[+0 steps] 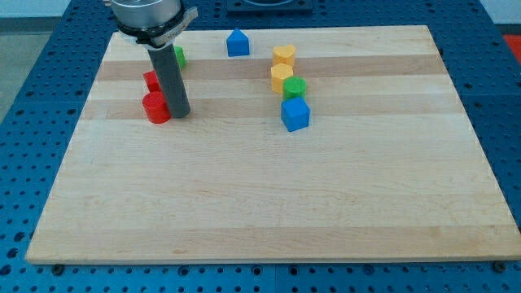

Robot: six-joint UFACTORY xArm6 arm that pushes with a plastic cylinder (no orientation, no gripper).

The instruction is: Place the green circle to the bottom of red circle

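Note:
The green circle (295,87) sits right of the board's middle top, wedged between a yellow block (282,77) above-left and a blue cube (295,114) below. The red circle (155,107) lies at the upper left. My tip (179,114) rests on the board right beside the red circle's right edge, touching it or nearly so, far to the left of the green circle.
A second red block (151,80) sits just above the red circle, and a second green block (179,56) is partly hidden behind the rod. A blue block (238,42) and another yellow block (284,55) lie near the top edge of the wooden board (260,212).

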